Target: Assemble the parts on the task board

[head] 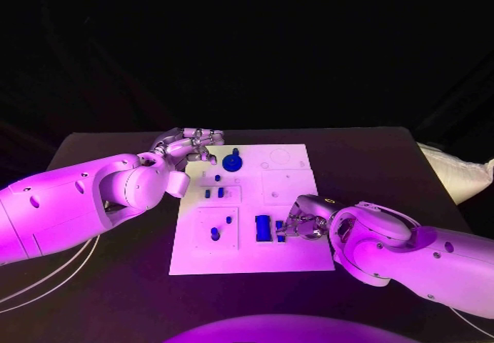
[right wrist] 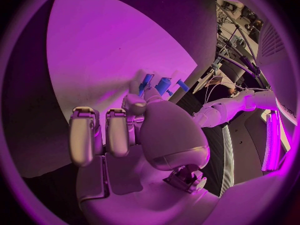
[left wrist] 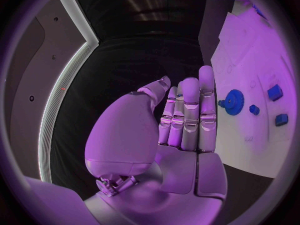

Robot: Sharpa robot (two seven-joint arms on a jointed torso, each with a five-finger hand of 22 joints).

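Blue parts (head: 263, 228) mostly lie loose on the task board (head: 298, 261); left hand (head: 190, 145) spread empty; right hand (head: 300, 223) seemingly pinching one.

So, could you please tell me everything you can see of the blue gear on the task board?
The blue gear is a round toothed wheel with a raised hub, plastic by its look, lying flat near the far edge of the white task board. A small blue knob sits just beside it. In the left wrist view its teeth show clearly. The left robot hand hovers open close beside it, fingers straight; nothing touches the gear.
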